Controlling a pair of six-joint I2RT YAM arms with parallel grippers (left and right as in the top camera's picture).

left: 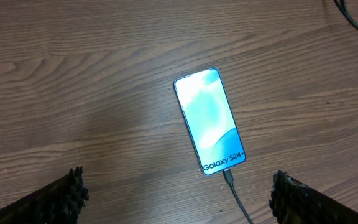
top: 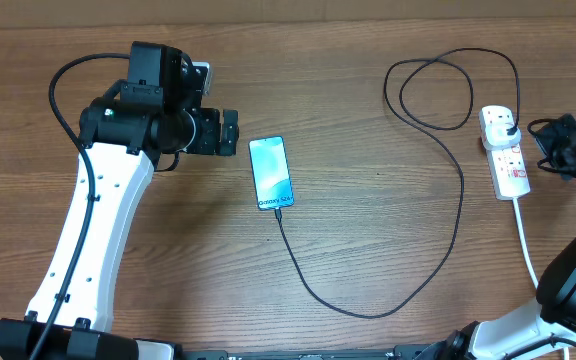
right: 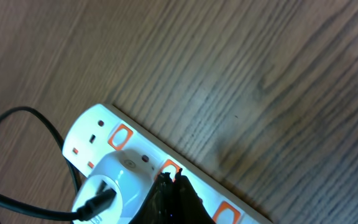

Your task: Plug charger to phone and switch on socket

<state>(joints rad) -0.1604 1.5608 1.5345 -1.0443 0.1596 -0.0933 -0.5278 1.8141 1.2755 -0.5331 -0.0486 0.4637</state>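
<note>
The phone (top: 272, 173) lies face up in the middle of the table, its blue screen lit (left: 210, 119). The charger cable (top: 438, 190) runs from the phone's near end, where its connector (left: 228, 175) sits in the port, loops right and back to a white adapter (right: 114, 183) plugged into the socket (top: 505, 152). My left gripper (left: 176, 196) hovers open just left of the phone, nothing between its fingers. My right gripper (right: 169, 180) is shut, its tips in the air just right of the socket (right: 135, 149).
The socket's thick white cord (top: 528, 250) trails toward the near right edge. The cable's loop (top: 438, 85) lies at the back right. Bare wood surrounds the phone.
</note>
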